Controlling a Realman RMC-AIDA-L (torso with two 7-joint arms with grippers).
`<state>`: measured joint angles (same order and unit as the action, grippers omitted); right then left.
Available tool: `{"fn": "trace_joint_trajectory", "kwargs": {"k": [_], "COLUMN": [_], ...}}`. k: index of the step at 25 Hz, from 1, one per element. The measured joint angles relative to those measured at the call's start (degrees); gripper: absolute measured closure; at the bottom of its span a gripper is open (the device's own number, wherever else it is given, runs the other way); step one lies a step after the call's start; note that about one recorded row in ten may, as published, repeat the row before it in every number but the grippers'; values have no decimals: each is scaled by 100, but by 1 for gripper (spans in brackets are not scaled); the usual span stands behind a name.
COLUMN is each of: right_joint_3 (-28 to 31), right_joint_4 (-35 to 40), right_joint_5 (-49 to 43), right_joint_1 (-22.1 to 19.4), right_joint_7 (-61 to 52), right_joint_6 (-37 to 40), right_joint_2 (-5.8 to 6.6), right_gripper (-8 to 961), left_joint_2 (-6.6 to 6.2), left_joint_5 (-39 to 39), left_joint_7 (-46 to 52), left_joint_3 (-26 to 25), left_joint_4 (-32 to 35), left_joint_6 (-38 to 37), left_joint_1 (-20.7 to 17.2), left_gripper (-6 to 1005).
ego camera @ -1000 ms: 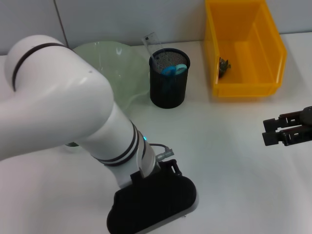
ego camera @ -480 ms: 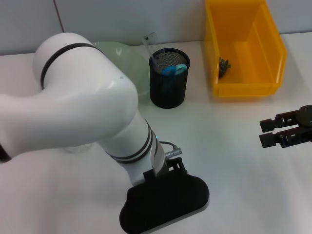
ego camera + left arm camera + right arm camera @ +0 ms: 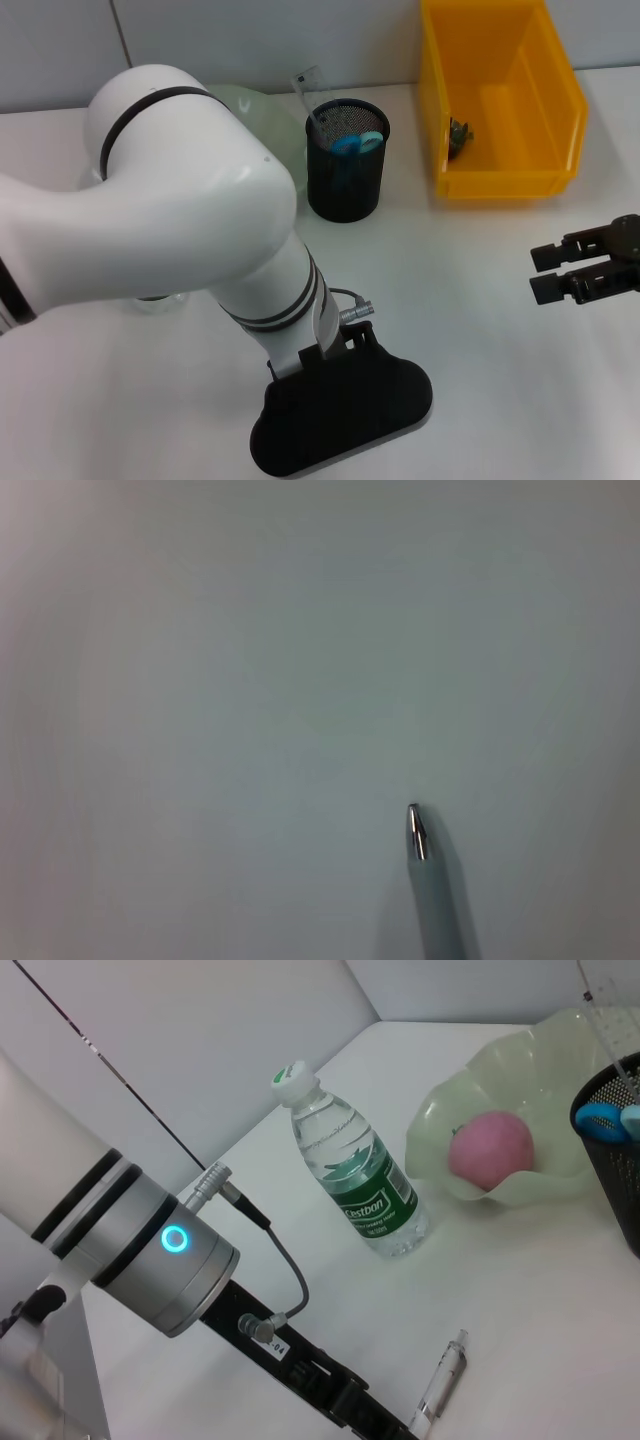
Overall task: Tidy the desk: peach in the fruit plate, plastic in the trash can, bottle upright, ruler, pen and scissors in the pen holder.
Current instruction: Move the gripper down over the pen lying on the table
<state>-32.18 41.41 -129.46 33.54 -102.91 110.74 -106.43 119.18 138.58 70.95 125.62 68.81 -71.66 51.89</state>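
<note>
White desk [image 3: 470,380] runs back to a pale wall, and the left arm [image 3: 190,230] reaches across it, hiding much of the near left side in the head view. Its gripper [image 3: 340,415] hangs low over the front of the desk under a black housing; whether its jaws are open or closed cannot be told. From the left wrist, only a pen [image 3: 425,875] with a silvery tip shows, lying on the bare surface. The right wrist view shows the same pen [image 3: 440,1385] flat on the desk just beside the left arm's wrist. A bottle [image 3: 350,1175] with a green label stands upright near it, and beyond that a peach [image 3: 490,1150] sits in the pale green plate [image 3: 560,1070]. Right of the plate stands the black mesh holder [image 3: 347,160], with blue scissors handles [image 3: 350,143] and a clear ruler [image 3: 310,95] sticking up out of it. At the back right sits a yellow bin [image 3: 500,95] with a small dark scrap [image 3: 459,137] inside. Well off to the right, the right gripper [image 3: 565,272] hovers over the desk, jaws wide open and holding nothing.
</note>
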Motion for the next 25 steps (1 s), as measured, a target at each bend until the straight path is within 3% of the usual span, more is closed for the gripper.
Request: {"fn": "trace_joint_trajectory", "kwargs": {"k": [2, 25], "right_joint_3": [-8, -69], "right_joint_4": [-1, -5], "right_joint_5": [0, 1], "right_joint_1": [18, 46], "right_joint_7": [0, 58], "right_joint_6": [0, -35], "right_joint_2": [0, -9], "right_gripper": [197, 197], "left_joint_2": [0, 0], "left_joint_5": [-2, -147], "left_joint_7": [26, -20], "left_joint_3": [18, 141], "left_joint_4": [-42, -266], "left_joint_6": [0, 269], "left_joint_1": [46, 130], "left_gripper": [537, 579]}}
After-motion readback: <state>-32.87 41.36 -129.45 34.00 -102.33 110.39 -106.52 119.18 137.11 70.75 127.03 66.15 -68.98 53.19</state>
